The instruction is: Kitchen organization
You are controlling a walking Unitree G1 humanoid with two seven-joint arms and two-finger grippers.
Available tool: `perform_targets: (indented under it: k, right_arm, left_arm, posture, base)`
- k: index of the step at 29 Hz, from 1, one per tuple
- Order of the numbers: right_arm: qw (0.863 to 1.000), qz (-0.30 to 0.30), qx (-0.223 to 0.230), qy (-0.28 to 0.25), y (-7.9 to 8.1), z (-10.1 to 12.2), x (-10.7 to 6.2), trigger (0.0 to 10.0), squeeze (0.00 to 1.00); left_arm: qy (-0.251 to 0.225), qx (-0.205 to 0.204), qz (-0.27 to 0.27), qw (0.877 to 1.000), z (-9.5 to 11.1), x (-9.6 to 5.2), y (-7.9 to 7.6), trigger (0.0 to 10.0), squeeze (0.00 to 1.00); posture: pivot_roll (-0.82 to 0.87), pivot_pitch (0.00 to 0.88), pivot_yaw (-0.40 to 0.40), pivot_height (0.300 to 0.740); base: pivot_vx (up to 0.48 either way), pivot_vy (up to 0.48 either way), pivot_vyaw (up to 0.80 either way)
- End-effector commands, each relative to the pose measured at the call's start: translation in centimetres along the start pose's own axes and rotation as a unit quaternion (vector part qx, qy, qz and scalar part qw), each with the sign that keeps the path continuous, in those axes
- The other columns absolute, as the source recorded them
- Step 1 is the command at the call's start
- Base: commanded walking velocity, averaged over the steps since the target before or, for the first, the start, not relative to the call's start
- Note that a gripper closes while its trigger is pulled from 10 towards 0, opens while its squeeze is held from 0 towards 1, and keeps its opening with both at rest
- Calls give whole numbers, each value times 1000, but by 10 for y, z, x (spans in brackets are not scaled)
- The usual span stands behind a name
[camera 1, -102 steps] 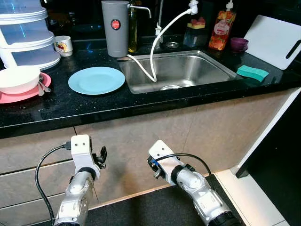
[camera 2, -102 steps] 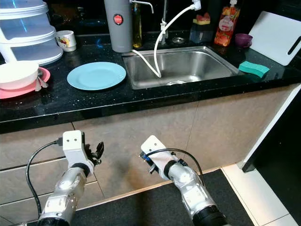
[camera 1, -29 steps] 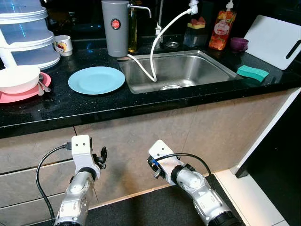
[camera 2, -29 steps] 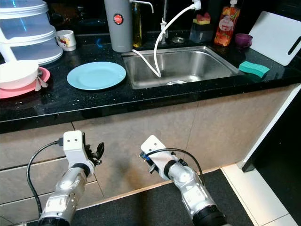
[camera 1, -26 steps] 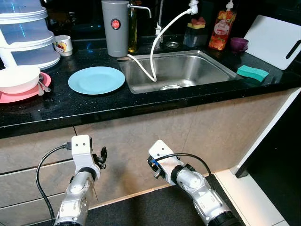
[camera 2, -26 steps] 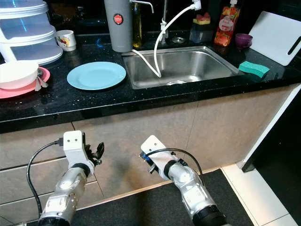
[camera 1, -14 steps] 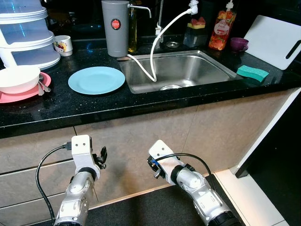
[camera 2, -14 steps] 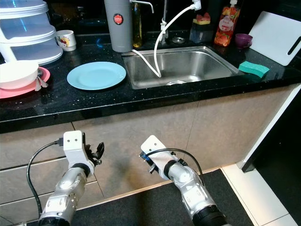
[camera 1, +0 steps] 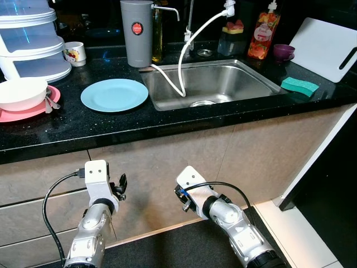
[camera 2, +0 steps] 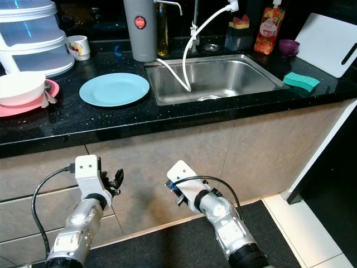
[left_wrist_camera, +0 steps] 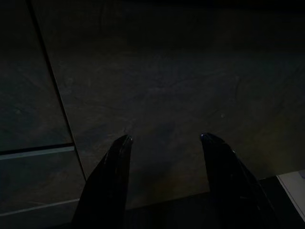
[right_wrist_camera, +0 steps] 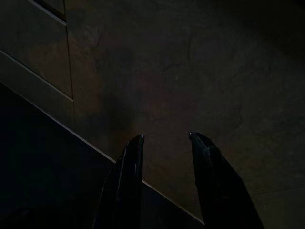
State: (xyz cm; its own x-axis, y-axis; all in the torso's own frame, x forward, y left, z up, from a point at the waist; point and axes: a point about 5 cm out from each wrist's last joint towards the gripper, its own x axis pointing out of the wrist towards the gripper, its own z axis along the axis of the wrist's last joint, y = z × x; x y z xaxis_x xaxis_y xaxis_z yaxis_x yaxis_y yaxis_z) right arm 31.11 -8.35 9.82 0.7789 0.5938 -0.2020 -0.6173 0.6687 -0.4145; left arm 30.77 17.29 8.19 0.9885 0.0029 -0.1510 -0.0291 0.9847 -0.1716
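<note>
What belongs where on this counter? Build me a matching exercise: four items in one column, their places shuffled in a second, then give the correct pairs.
Items
1. light blue plate
2. green sponge
3. white bowl
4. white hose

Places
A. resting on the pink plate at the counter's left end
B. hanging from the tap down into the steel sink
C. flat on the black counter, just left of the sink
D. on the counter right of the sink, in front of the white cutting board

Pairs: 1-C, 2-D, 3-A, 4-B
</note>
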Motion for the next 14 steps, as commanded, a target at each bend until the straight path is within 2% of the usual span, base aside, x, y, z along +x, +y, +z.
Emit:
perform_targets:
  k: [1, 14]
  right_arm:
    - [1000, 0, 7, 1, 0, -1, -1, 10000, 0]
    - [1000, 2, 7, 1, 2, -1, 0, 10000, 0]
  left_arm:
    - [6, -2, -1, 1000, -2, -1, 1, 10000, 0]
    - [9, 5, -4, 1000, -3, -1, 2, 10000, 0]
  posture:
    - [-132, 98, 13, 740]
    - [-132, 101, 20, 740]
  base:
    - [0, 0, 0]
    - [0, 0, 0]
